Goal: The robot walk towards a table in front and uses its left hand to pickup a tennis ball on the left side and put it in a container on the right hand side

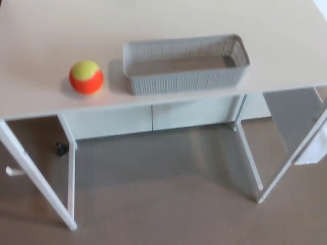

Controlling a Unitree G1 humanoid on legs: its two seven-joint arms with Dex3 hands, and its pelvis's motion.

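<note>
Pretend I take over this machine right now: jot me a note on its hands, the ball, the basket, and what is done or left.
Left robot hand and right robot hand: neither in view.
Tennis ball, yellow and orange: on the table, left of the grey container, not touching it.
Container: looks empty.
Done: nothing yet with the ball.
Left: probably step closer, grasp the ball with the left robot hand, drop it in the container.
</note>
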